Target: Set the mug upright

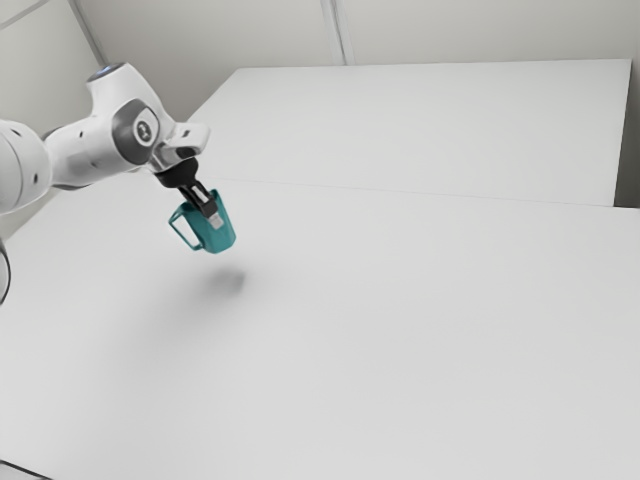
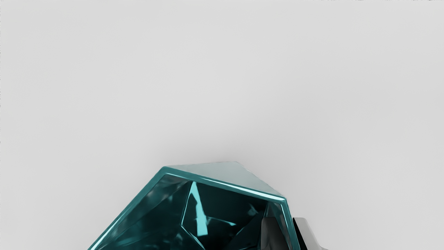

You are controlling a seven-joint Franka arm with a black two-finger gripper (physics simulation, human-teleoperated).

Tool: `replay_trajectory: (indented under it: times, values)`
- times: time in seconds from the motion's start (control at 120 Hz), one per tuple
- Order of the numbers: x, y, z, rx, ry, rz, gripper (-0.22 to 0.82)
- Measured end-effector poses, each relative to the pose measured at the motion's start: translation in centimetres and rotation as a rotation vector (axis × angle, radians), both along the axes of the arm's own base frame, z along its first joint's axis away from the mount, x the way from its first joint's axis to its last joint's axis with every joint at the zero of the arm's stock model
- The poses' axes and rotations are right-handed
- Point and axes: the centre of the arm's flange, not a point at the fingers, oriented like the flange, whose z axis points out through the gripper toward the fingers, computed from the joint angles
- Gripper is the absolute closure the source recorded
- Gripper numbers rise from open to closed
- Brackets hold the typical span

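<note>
mug: teal, faceted one (image 1: 218,240), up in the air over the left part of the surface (image 1: 400,350), going by the exterior view's left. not touching down anywhere, its shadow (image 1: 230,281) sits apart underneath
mug tilt: leaning a bit, so not properly upright, but the open end is up and the base is down
handle: pokes out toward the exterior view's left (image 1: 183,238)
pincer: closed on the mug's wall near the rim (image 1: 214,217), so yeah, it's holding the thing
fingers: wrist view has one inside the mug (image 2: 272,234) and one outside, with the wall pinched between
inside of mug: dark teal, some shiny bright streaks
arm: white and grey, coming in from the exterior view's left (image 1: 90,152)
back wall: pale, at the far side (image 1: 460,30)
</note>
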Motion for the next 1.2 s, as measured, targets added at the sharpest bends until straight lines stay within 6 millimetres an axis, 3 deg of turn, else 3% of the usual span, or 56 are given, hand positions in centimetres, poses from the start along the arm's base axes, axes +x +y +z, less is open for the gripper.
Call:
replay_trajectory:
  times: [0.258,0.733,0.917,1.2]
  values:
    - [0.8,-1.4,-0.6,0.042,-0.006,0.023,0.75]
    - [3.0,-2.7,-4.4,0.048,0.015,0.075,0.75]
    - [2.7,-3.6,-4.5,0.039,0.019,0.084,0.75]
    - [3.0,-4.6,-6.6,0.035,0.047,0.093,0.75]
